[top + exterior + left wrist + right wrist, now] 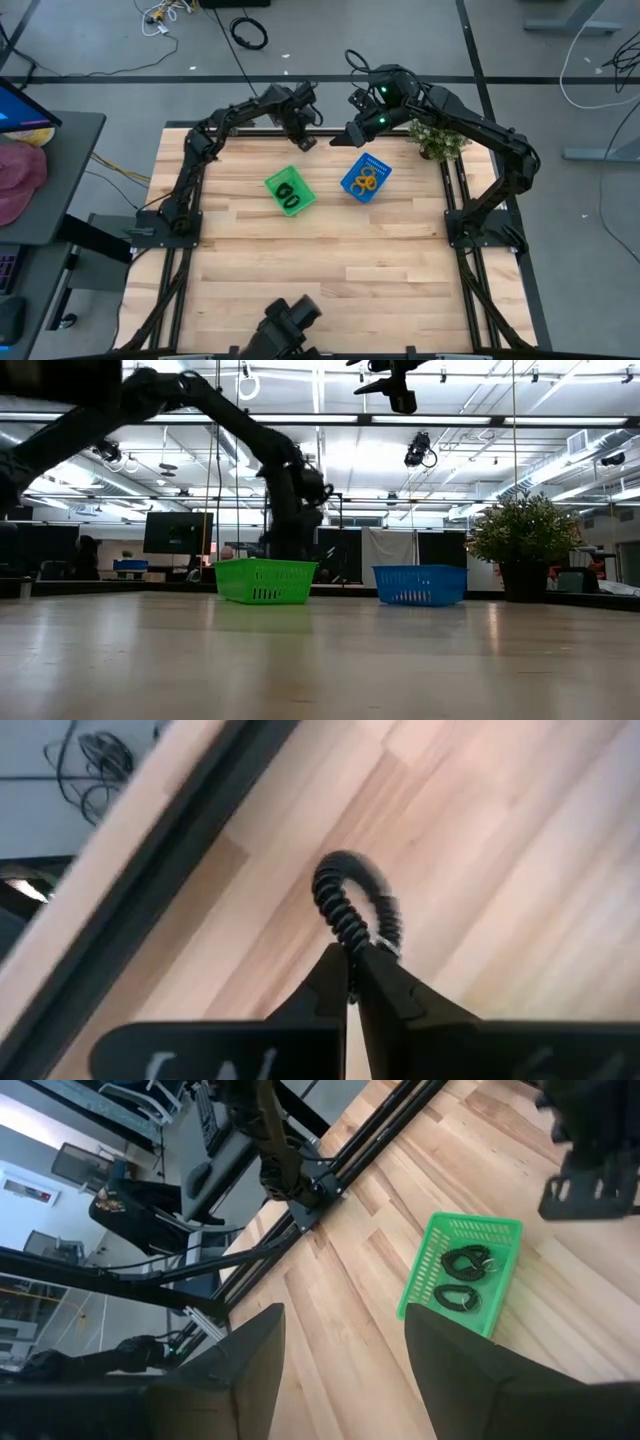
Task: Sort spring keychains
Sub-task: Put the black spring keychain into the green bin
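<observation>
A black spring keychain (345, 892) shows in the left wrist view, caught between the shut fingers of my left gripper (352, 982). That gripper (303, 140) is near the table's far edge, behind the green basket (272, 183). Two black keychains (462, 1278) lie in the green basket (415, 1295). Orange keychains (366, 180) lie in the blue basket (350, 186). My right gripper (340, 1380) is open and holds nothing. It hangs high (395, 385) over the far edge behind the blue basket. My left gripper pinches the black spring keychain between its two fingertips, at one point of the coiled loop (352, 940). The rest of the loop sticks out beyond the fingertips over the wooden table. I cannot tell whether it is lifted clear.
A potted plant (437, 140) stands at the table's far right corner, close to the right arm. The two baskets (265, 580) (420, 583) sit side by side in the far half of the table. The near half is bare wood (320, 260).
</observation>
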Tool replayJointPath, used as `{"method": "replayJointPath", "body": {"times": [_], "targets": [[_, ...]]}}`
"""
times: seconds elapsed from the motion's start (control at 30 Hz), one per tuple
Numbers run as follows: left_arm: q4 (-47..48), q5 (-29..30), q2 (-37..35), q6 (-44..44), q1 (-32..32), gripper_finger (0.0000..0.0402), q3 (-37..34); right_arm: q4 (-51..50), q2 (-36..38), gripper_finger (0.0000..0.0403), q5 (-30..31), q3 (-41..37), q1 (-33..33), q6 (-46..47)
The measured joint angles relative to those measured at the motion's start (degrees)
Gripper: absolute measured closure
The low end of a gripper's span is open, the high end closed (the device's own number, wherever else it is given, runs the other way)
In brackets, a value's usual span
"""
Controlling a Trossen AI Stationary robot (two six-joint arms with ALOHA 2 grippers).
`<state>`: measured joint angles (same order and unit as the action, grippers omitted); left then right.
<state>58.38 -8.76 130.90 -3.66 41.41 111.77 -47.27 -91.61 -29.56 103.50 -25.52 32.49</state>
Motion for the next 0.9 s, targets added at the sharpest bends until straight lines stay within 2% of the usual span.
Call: {"method": "replayJointPath", "body": {"times": [0.43,0.67,0.77,0.9], "targets": [[1.9,-0.3,-17.2,1.5,0.1,0.0393,-0.1,0.0,0.0,0.0195,-0.9,0.0,0.0,-1.3],[-0.8,-2.4,-27.2,0.6,0.1,0.0393,-0.8,-0.1,0.0,0.0195,-1.2,0.0,-0.1,-2.2],[-5.7,-3.5,-33.6,1.5,0.1,0.0393,-3.9,-0.4,0.0,0.0195,-1.6,0.0,-0.4,-2.7],[-12.9,-4.3,-43.0,4.3,-0.3,0.0393,-13.0,-0.6,0.0,0.0195,-1.8,0.0,-1.3,-2.8]]}}
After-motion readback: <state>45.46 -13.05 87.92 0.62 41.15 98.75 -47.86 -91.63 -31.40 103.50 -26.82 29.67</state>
